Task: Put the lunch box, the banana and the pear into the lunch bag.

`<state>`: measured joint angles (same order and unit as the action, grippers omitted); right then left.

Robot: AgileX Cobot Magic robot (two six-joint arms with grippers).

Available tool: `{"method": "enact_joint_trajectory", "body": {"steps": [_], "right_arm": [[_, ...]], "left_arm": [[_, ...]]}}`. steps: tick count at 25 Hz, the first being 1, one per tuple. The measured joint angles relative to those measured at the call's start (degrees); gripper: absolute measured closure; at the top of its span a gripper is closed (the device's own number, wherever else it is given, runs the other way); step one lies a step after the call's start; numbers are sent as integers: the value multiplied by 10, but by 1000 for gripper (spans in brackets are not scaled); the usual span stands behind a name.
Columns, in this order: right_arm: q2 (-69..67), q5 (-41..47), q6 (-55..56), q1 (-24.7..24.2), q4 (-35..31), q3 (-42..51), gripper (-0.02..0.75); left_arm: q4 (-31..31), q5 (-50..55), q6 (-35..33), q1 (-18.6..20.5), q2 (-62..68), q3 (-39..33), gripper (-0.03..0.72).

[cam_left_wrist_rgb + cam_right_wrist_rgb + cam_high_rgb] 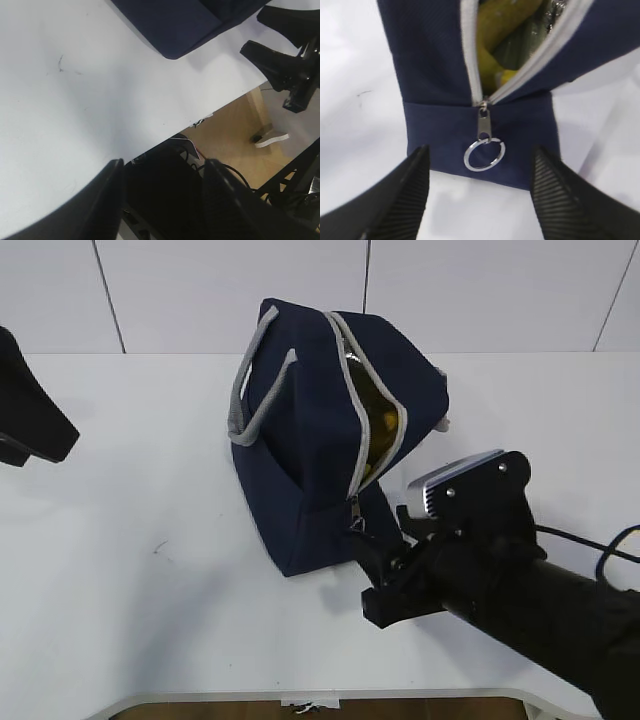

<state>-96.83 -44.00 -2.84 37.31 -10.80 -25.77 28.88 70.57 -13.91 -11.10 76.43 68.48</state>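
The lunch bag (320, 430) lies on the worktop (130, 540), its zipper gaping over yellow fruit inside. The ring pull (484, 154) sits straight ahead of the right gripper (480, 200), centred between spread fingers (402, 195), touching neither. The left gripper (162, 200), also spread, hangs far off.

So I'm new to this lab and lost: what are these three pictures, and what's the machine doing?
It is a robot with two arms, each ending in a two-fingered tool. One picture looks down at the white table from in front; the other two come from cameras on the wrists. A navy lunch bag lies on the table, its zipper open, with something yellow inside. The right tool is open just in front of the ring zipper pull, holding nothing. The left tool is open too, empty, hovering over the table's near edge.
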Motion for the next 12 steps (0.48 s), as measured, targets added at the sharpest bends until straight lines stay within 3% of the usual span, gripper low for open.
{"method": "enact_joint_trajectory", "body": {"steps": [4, 12], "right_arm": [[-38, -51, 4, 0, 4, 0, 250], [-85, -73, 5, 0, 4, -18, 250]], "left_arm": [[0, 0, 1, 0, 0, 0, 305], [0, 0, 4, 0, 0, 0, 306]]}}
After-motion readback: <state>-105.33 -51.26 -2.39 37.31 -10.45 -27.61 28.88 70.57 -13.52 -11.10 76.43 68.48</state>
